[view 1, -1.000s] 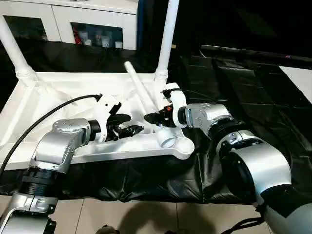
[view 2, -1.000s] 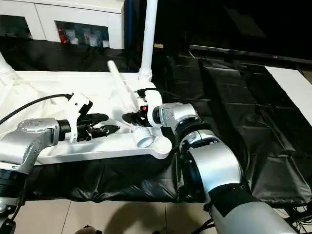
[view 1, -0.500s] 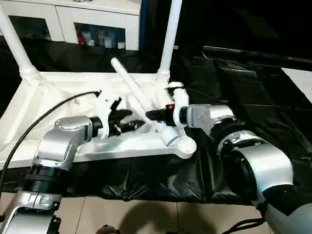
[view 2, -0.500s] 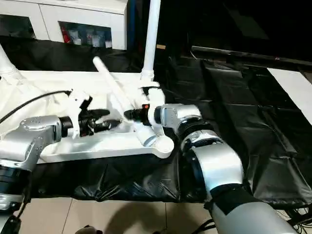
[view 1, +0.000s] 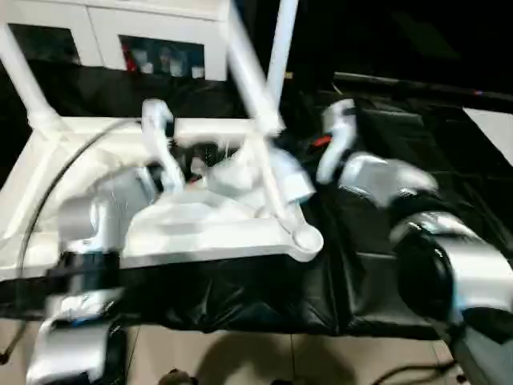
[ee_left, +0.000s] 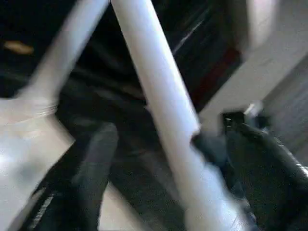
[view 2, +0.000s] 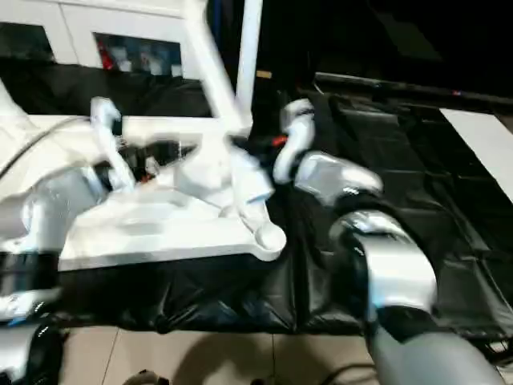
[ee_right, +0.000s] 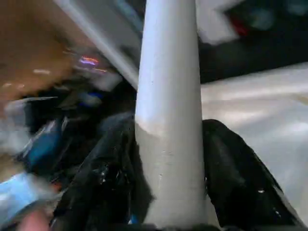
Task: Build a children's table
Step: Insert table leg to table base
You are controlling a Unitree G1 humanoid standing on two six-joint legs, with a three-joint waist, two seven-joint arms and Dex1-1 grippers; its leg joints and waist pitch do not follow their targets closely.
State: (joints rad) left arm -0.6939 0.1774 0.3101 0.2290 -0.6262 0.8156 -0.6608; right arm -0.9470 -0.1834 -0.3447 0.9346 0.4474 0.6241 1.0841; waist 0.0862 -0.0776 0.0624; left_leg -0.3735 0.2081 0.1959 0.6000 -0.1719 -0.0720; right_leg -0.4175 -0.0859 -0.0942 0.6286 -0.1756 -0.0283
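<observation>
The right gripper [ee_right: 168, 192] is clamped round a loose table leg [ee_right: 168, 96] mid-frame, while the left gripper [ee_left: 168, 173] has its jaws wide apart around it.

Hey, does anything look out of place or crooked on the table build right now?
Yes. One leg slants across the upturned top instead of standing upright like the two socketed legs behind. The right gripper clamps it, so it looks mid-placement, not seated.

Home-like room: white glass-fronted cabinet [view 1: 120, 40], tiled floor [view 1: 240, 357]
</observation>
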